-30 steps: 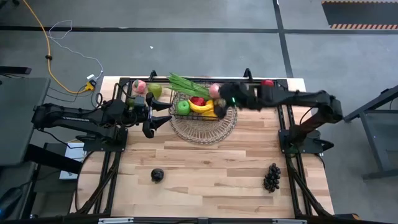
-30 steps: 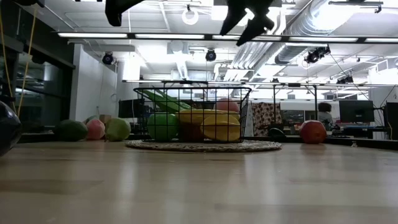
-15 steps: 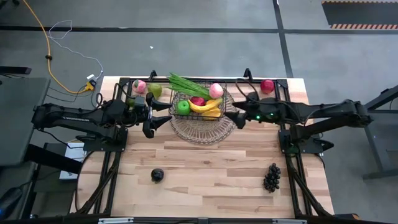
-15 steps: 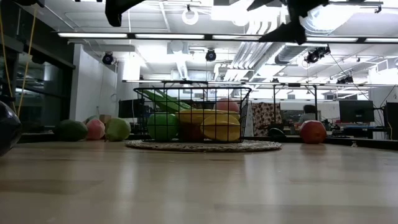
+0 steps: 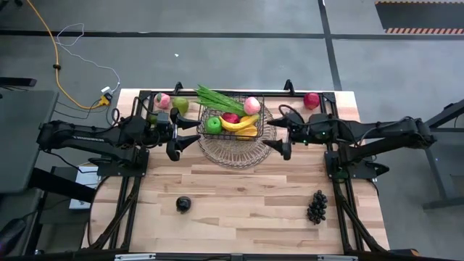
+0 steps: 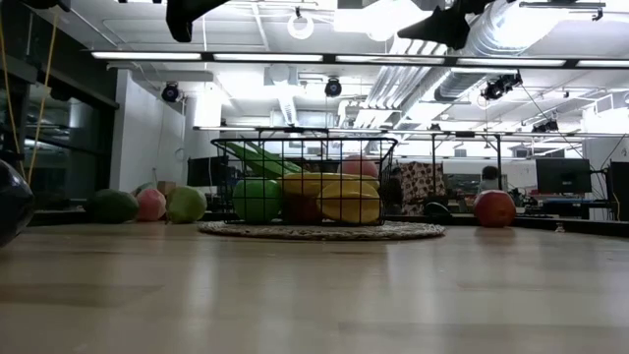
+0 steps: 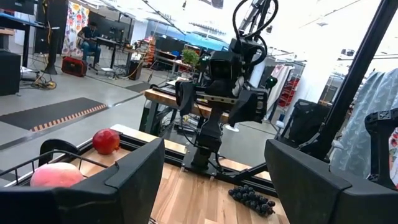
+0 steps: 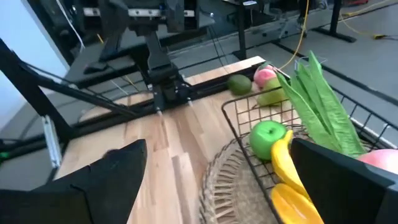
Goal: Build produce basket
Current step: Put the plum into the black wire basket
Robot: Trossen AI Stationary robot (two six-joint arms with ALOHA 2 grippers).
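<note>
**While both arms hang beside the basket, nothing gripped**

Basket [image 5: 233, 125] sits on round woven tray [image 5: 237, 141], holding banana [image 5: 235, 124], green apple [image 5: 213, 125], peach [image 5: 251, 106]. Left gripper [image 5: 190, 130] and right gripper [image 5: 278, 135] flank it, fingers spread, empty. Grapes [image 5: 317, 206] lie apart.

Dark plum [image 6: 12, 202] cut by the low view's edge; peach [image 8: 382, 160] not.

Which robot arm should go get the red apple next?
Probably the right arm. The red apple lies at the table's far edge just behind the right gripper, whose jaws are open and empty. The left gripper waits across the basket.
</note>
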